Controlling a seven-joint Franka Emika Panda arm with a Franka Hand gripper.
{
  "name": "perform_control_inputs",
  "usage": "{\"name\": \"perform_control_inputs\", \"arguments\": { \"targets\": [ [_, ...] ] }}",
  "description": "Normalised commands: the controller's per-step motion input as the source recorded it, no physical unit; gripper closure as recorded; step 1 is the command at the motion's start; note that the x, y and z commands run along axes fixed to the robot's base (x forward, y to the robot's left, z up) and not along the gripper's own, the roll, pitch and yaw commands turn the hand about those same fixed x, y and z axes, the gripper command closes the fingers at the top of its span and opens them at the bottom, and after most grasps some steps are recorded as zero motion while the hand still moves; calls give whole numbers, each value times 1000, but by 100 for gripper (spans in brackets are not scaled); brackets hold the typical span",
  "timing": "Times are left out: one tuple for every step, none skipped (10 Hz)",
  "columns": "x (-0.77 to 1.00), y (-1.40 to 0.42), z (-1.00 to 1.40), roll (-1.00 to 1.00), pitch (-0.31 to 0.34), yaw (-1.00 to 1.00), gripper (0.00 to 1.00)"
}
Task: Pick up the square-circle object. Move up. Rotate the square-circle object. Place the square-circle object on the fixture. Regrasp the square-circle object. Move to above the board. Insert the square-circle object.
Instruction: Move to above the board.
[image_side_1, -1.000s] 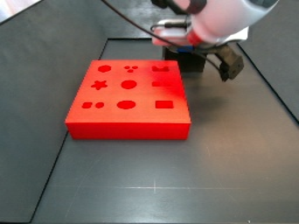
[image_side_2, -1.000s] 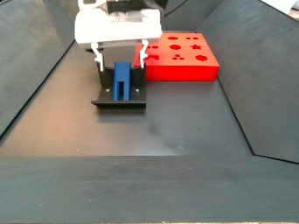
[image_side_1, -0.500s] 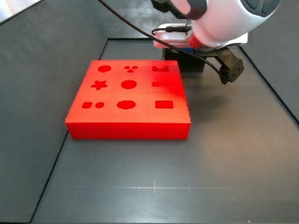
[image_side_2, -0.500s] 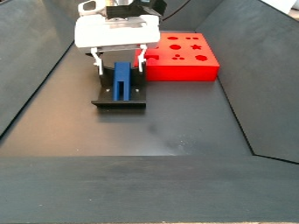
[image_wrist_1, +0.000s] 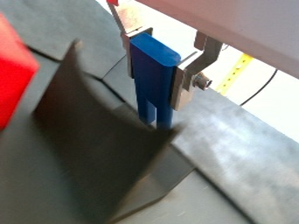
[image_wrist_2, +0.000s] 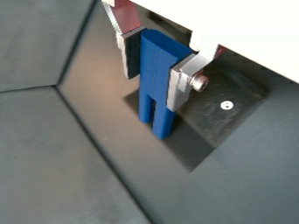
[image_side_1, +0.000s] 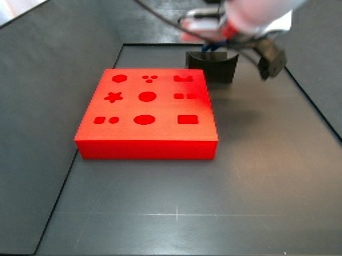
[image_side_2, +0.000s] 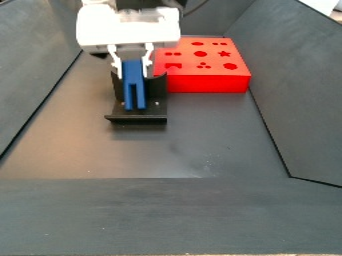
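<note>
The square-circle object is a blue peg standing upright between the silver fingers of my gripper, which is shut on its upper part. In both wrist views its narrow lower end points down at the dark fixture. In a side view the peg hangs from the gripper directly over the fixture, its lower end at or just above the notch. The red board lies beside the fixture. In the side view from the board's front, the gripper is blurred above the fixture and hides most of the peg.
The board with its shaped cut-outs fills the floor's middle, left of the fixture. Dark sloping walls close in the work area on both sides. The fixture's base plate lies under the peg.
The gripper has risen over the fixture with the blue peg in it. The peg now stands higher than it did a second ago.
</note>
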Motion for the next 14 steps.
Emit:
{"name": "perform_control_inputs", "arguments": {
  "targets": [
    [90,216,1000,-73,-157,-122,100],
    [84,213,1000,-68,-139,-136,100],
    [74,206,1000,-60,-101,-150,100],
    [68,203,1000,-54,-71,-152,100],
    [56,194,1000,-51,-30,-144,100],
    [46,189,1000,-50,3,-132,100],
    [34,176,1000,-50,42,-109,100],
    [30,168,1000,-51,60,-94,100],
    [19,149,1000,-51,95,-63,100],
    [12,134,1000,-49,111,-39,100],
    [9,119,1000,-56,123,-10,100],
    [4,79,819,-58,136,13,100],
    [11,30,574,-53,145,44,100],
    [20,13,388,-49,151,66,100]
  ]
}}
